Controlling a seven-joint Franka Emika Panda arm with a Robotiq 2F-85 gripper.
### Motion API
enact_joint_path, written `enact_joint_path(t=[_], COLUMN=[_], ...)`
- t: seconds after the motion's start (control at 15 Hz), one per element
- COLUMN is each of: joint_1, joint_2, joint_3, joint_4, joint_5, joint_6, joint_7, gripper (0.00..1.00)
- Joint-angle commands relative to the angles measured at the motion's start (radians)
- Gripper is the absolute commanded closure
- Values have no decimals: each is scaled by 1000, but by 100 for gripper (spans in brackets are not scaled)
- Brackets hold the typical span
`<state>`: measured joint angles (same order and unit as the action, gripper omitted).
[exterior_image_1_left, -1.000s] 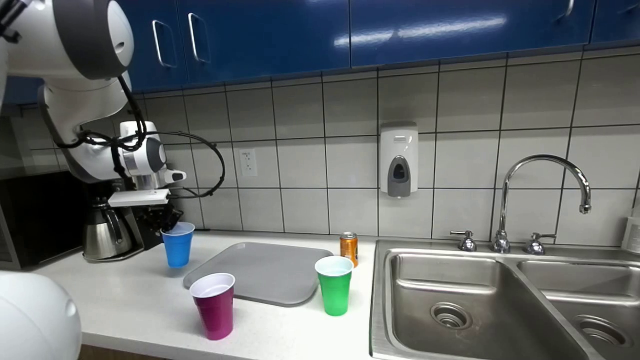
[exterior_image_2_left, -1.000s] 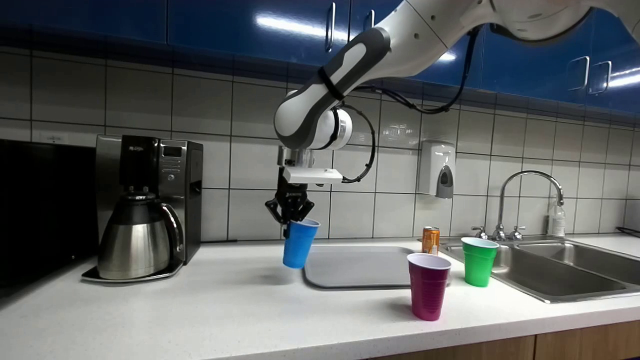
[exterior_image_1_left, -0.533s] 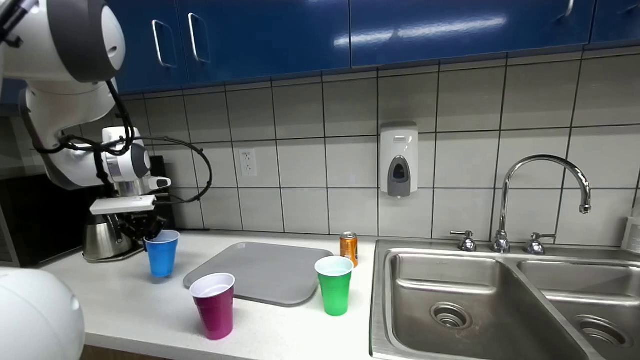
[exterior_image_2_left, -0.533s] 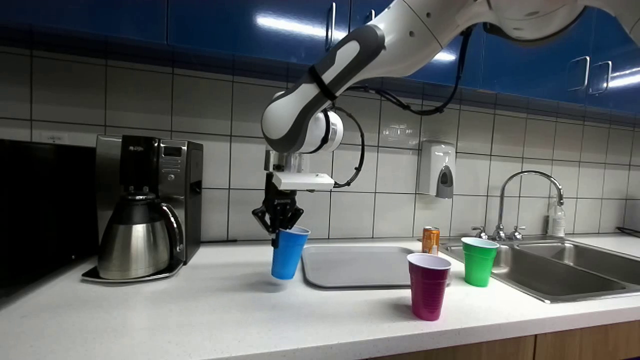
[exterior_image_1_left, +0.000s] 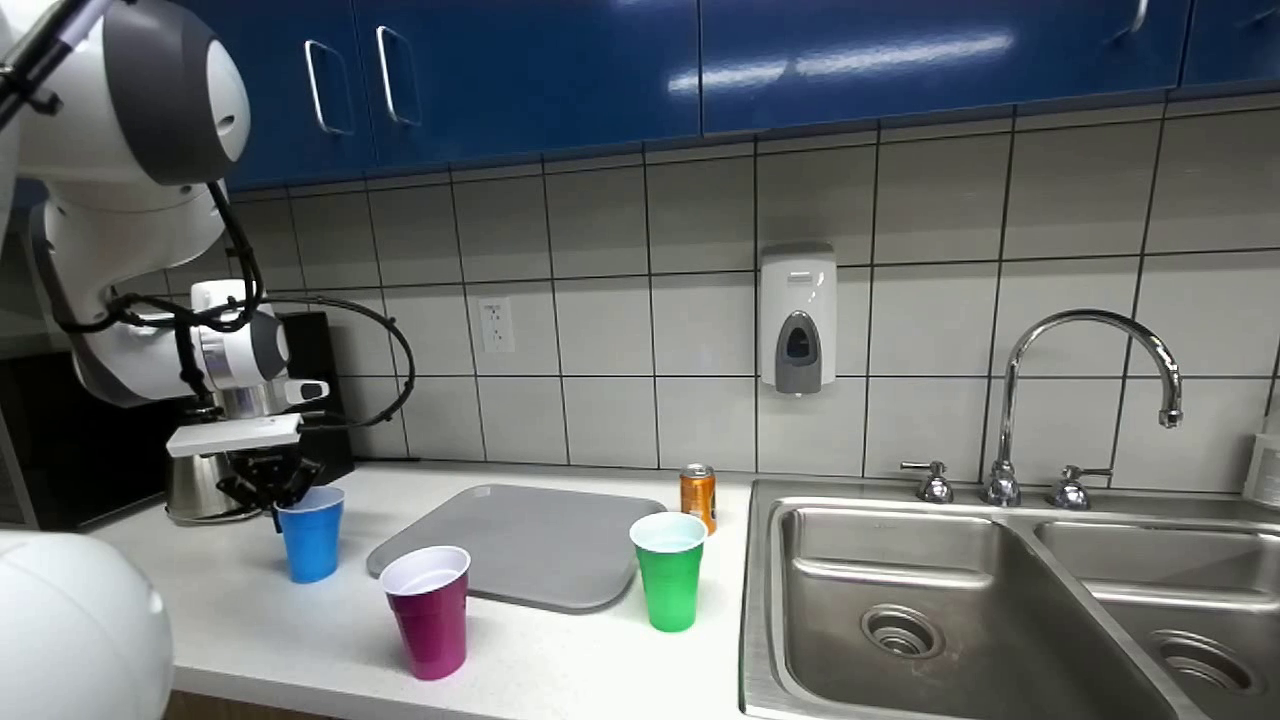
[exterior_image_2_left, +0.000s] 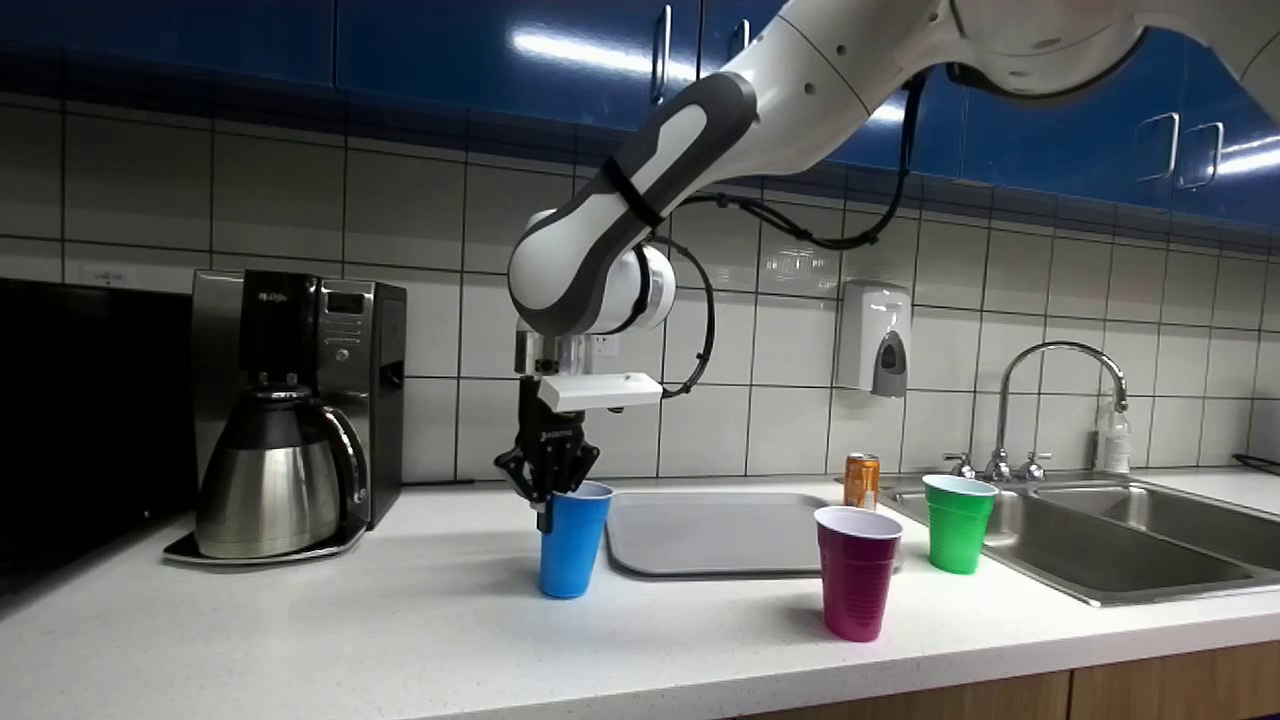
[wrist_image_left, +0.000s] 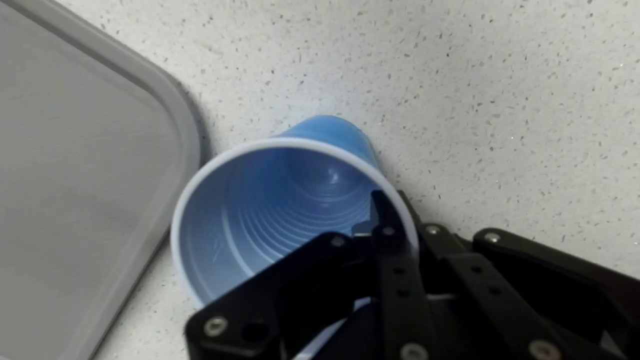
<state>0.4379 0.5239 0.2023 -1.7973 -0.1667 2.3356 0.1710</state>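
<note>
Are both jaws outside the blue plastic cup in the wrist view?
No, one jaw reaches inside the blue plastic cup while the other sits outside it.

Vs before, blue plastic cup (exterior_image_2_left: 575, 545) lower & further left in both ext. views; base now closer to white speckled counter (exterior_image_2_left: 400, 640), on it or just above, can't tell. Black fingers (exterior_image_2_left: 544, 516) & white-and-grey arm (exterior_image_2_left: 800, 100) came down left w/ it, hiding more of steel carafe (exterior_image_1_left: 196, 490) in an ext. view.
</note>
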Motion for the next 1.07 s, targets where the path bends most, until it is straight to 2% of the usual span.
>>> enact_joint_path(t=[0.0, 0.07, 0.13, 0.2, 0.33, 0.87, 0.93, 1.0], joint_1=[8, 9, 9, 13, 14, 11, 9, 9], joint_2=[3, 4, 3, 0, -4, -21, -25, -30], joint_3=[-3, -3, -2, -6, -5, -4, -3, -2], joint_4=[9, 9, 9, 7, 1, -7, -9, -8], joint_5=[-23, -26, -28, -36, -39, -38, -36, -34], joint_6=[-40, -42, -43, -44, -45, -37, -34, -32], joint_7=[-23, -24, -24, -19, -17, -14, -14, -12], gripper=[99, 99, 94, 72, 67, 8, 2, 0])
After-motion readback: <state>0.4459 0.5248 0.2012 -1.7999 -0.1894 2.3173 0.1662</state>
